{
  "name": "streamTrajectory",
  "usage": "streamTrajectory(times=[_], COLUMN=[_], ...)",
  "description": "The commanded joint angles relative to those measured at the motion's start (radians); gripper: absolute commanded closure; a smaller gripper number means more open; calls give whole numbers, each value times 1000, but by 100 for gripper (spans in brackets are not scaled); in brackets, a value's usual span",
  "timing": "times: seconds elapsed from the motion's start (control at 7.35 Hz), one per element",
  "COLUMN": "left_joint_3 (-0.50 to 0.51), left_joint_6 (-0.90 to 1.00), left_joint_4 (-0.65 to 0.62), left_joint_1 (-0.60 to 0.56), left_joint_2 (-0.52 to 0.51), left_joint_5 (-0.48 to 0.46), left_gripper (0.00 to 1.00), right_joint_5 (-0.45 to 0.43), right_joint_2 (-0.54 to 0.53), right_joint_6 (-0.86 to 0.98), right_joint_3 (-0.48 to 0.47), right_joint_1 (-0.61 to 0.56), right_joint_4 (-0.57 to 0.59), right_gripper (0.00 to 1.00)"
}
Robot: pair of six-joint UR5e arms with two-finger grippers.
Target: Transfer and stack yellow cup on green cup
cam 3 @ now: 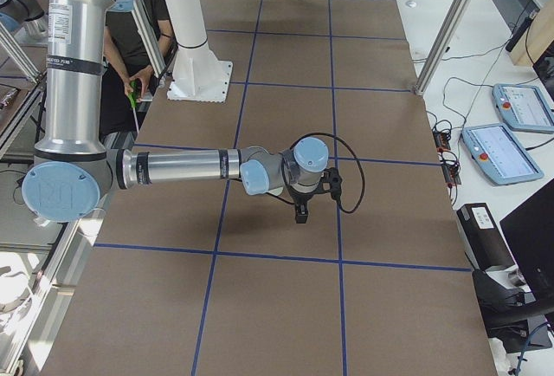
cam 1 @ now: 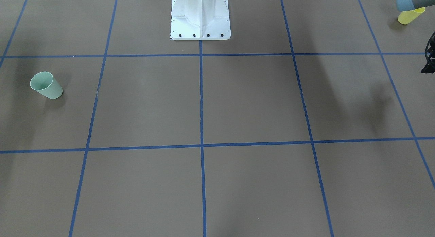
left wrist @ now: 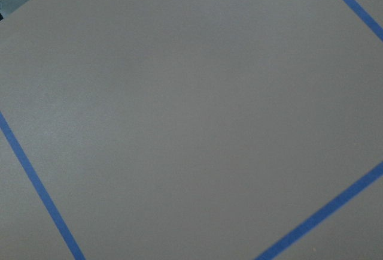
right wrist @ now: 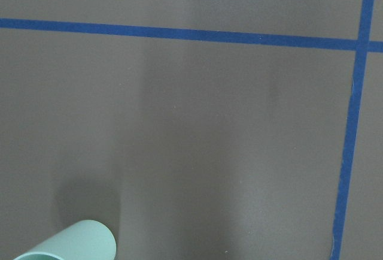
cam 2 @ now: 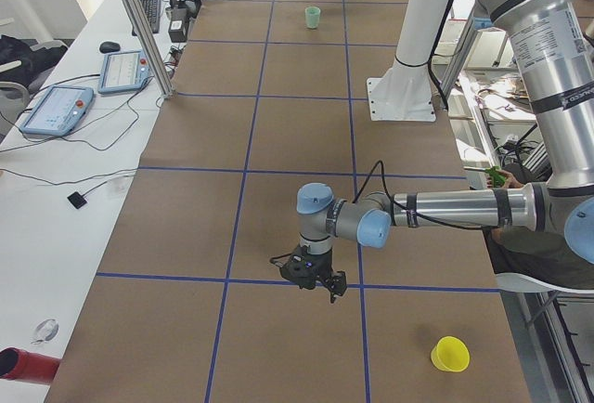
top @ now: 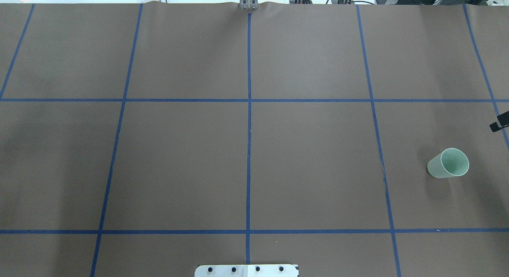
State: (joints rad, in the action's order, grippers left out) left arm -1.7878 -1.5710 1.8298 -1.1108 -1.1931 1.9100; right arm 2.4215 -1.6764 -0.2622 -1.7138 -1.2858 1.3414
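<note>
**A:** Where was the yellow cup (cam 2: 450, 355)?

**B:** It stood mouth up on the brown table (cam 2: 278, 143), low at the right of the left-side view. In the front view it sat in the top right corner, partly behind my left arm (cam 1: 407, 0).

**A:** And the green cup (top: 448, 163)?

**B:** At the other end of the table, well apart from the yellow one. It was at the right of the overhead frame and at the left of the front one. My right wrist camera caught only part of it in the lower left corner.

**A:** Your pincers?

**B:** My left gripper (cam 2: 327, 292) hung pointing down over a blue tape line (cam 2: 278, 279), up and to the left of the yellow cup and not touching it. My right gripper (cam 3: 300, 215) hung over bare table in the middle of the right-side view. The left one's fingers were apart; for the right one I could not tell whether the fingers were apart or together.
</note>
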Motion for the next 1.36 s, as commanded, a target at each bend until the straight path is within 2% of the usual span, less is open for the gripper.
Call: streamTrajectory(times=[0.0, 0.14, 0.41, 0.54, 0.68, 0.95, 1.09, 1.22], left_joint_3=[1, 5, -5, 1, 20, 50, 65, 146], left_joint_6=[-340, -462, -680, -807, -905, -1100, -1203, -1292], left_joint_4=[-135, -287, -512, -587, -656, -656, -652, -574], left_joint_1=[200, 265, 311, 347, 400, 527, 642, 696], left_joint_2=[27, 27, 27, 29, 29, 21, 21, 20], left_joint_5=[-170, -218, -220, -207, -153, -7, 63, 78], left_gripper=[0, 0, 0, 0, 1, 1, 1, 1], right_joint_5=[4, 4, 7, 8, 8, 8, 8, 7], right_joint_2=[0, 0, 0, 0, 0, 0, 0, 0], right_joint_6=[0, -2, -2, 0, -2, -2, -2, 1], right_joint_3=[2, 2, -1, -4, -4, -4, -4, -4], right_joint_1=[10, 17, 28, 29, 30, 37, 40, 40], right_joint_4=[-27, -36, -39, -39, -39, -39, -39, -39], right_gripper=[0, 0, 0, 0, 0, 0, 0, 0])
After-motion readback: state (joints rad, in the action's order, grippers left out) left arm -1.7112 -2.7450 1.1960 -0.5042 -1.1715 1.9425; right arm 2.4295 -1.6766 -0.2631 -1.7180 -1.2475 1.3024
